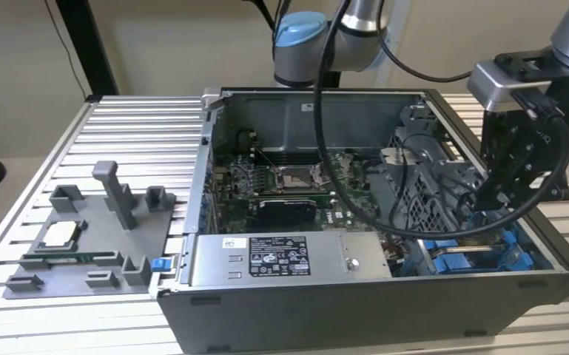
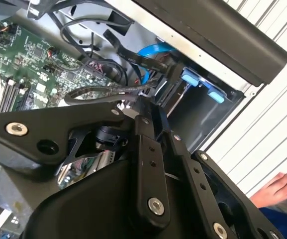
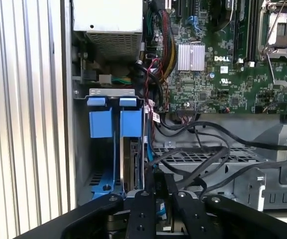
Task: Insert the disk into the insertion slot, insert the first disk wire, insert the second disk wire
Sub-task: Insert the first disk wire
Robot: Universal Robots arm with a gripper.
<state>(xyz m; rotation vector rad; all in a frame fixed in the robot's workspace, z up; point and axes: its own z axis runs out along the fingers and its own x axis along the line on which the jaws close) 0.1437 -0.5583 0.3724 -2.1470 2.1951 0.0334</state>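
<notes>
Surface: we record one ribbed aluminium table (image 1: pixel 126 126) against a plain beige wall, with one black post (image 1: pixel 85 44) standing behind it.

On the table:
- One computer case (image 1: pixel 363 310), lying with its open side up. It holds one green motherboard (image 3: pixel 218 74) and one grey labelled power-supply box (image 1: pixel 274 259).
- One grey fixture tray (image 1: pixel 86 244), on the exterior view's left, well apart from the arm.
- One person's hand (image 2: pixel 277 188), resting outside the case wall in the second wrist view.

Drive bay: the insertion slot (image 3: pixel 103 184) sits in the case corner just beside the power-supply box. We count two blue carrier tabs (image 3: pixel 128 102) side by side at its mouth.

The disk (image 3: pixel 132 159) stands on edge in the compartment nearer the motherboard. Its thin edge faces the open side of the case. Its long axis runs from the blue tabbed end by the power-supply box toward the gripper. Its label does not face us. The neighbouring compartment shows bare blue rail on its floor.

Cables: several black cables (image 3: pixel 208 159) and one blue cable (image 2: pixel 153 52) loop beside the bay.

Arm: one gripper (image 3: pixel 155 174) is lowered into the case over the bay on the exterior view's right (image 1: pixel 487 196). Its fingers (image 2: pixel 144 129) are drawn together, with the tips among the black cables at the disk's end. We cannot tell whether a cable is pinched between them.
</notes>
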